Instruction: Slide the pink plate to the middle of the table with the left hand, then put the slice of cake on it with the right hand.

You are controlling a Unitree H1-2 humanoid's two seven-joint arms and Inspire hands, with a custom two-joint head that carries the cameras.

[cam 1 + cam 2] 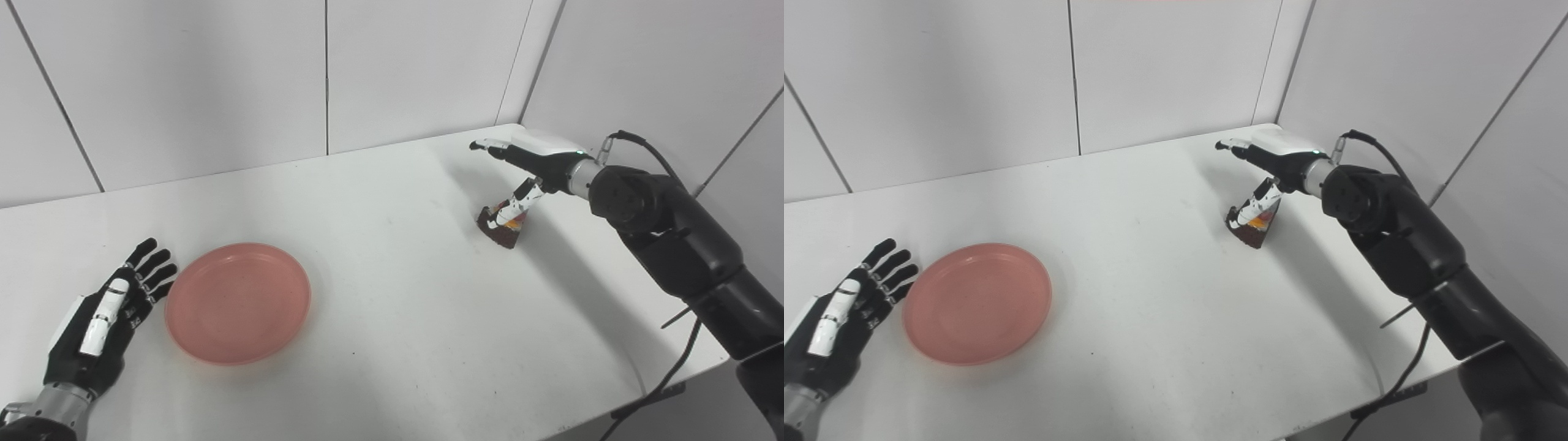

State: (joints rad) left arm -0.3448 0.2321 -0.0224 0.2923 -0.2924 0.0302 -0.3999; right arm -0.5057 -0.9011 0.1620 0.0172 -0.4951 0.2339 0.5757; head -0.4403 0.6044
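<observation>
A: Where's my left hand (pixel 104 318) right now?

B: Lower left of the frame, flat on the white worktop (pixel 398 294), fingers spread and holding nothing, just beside the left rim of the round, shallow pink plastic plate (pixel 237 302).

A: And the plate?

B: Left of centre, but I judge the slide is finished.

A: My right hand (pixel 520 168)?

B: Upper right, fingers stretched out above the dark wedge-shaped slice of cake (pixel 502 225), thumb down against it. Not clamped yet, apart as far as I can see.

A: Next move?

B: My right hand must close gently on that slice; it looks soft.
</observation>
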